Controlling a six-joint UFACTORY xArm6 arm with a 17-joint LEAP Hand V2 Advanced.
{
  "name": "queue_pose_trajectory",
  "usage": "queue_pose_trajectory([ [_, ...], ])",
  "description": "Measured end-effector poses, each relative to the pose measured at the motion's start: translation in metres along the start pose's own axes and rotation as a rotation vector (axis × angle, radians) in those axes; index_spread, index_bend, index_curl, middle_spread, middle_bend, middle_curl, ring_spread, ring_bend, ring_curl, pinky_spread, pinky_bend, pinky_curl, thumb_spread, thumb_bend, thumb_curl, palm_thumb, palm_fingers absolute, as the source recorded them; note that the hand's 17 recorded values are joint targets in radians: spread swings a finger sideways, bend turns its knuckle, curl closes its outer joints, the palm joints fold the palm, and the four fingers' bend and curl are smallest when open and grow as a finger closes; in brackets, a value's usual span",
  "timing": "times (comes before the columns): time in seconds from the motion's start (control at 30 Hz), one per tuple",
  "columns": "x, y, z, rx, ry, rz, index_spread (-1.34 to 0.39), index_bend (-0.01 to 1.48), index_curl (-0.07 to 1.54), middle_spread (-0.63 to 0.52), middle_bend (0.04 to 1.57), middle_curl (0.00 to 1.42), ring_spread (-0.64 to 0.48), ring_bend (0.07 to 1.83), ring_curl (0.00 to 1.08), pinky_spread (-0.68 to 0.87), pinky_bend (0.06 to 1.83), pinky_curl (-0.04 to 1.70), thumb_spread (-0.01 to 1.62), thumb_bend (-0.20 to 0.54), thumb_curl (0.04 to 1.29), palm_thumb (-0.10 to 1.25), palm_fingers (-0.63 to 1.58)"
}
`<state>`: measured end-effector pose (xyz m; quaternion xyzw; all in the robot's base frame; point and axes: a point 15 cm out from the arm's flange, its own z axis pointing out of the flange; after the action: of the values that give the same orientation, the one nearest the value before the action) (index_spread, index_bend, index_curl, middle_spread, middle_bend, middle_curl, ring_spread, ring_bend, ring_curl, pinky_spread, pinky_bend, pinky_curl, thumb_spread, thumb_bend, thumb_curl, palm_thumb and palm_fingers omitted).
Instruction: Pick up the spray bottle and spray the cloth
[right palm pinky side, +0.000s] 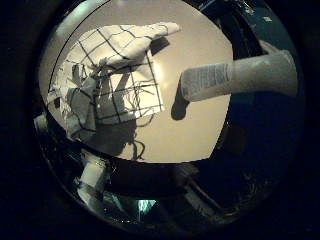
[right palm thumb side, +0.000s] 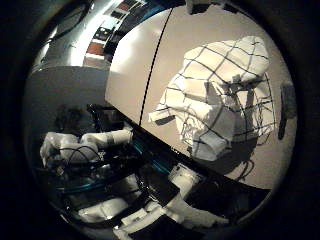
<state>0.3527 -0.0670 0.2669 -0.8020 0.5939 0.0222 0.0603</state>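
My hand (right palm pinky side: 235, 76) hangs above the table (right palm pinky side: 195, 135), palm looking down on it. A shadow falls on the bare tabletop just beside the cloth (right palm pinky side: 107, 82). Nothing is between my fingers (right palm pinky side: 210, 80) or against the palm as far as the views show, so I judge the hand is open and has hold of nothing.

The cloth is white w/ a dark check pattern. It lies crumpled and partly folded over itself on the table, near the table edge.

The spray bottle: I cannot make it out for certain in either palm view. It is not in my grasp. Where it stands I cannot tell.

So in my judgement the task is at the first step, the pick-up, and no spraying is possible yet. The next move prob. calls for turning or shifting the palm towards the bottle, then approaching w/ the fingers kept straight and closing them round the body, w/ one finger free for the trigger. Only after that the nozzle should be brought towards the cloth.
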Motion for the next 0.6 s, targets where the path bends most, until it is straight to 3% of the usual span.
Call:
queue_pose_trajectory([
  [0.3, 0.036, 0.016, -0.053, 0.076, 0.03, 0.084, -0.31, 0.16, 0.28, 0.1, 0.19, 0.31, 0.22, 0.26, 0.25, 0.38, 0.35, 0.32, 1.04, -0.023, 0.28, 0.4, 0.04],
  [0.6, 0.071, 0.029, -0.12, 0.257, -0.032, 0.22, -0.26, 0.17, 0.29, 0.1, 0.19, 0.32, 0.21, 0.26, 0.26, 0.37, 0.35, 0.32, 1.06, -0.018, 0.28, 0.45, 0.07],
])
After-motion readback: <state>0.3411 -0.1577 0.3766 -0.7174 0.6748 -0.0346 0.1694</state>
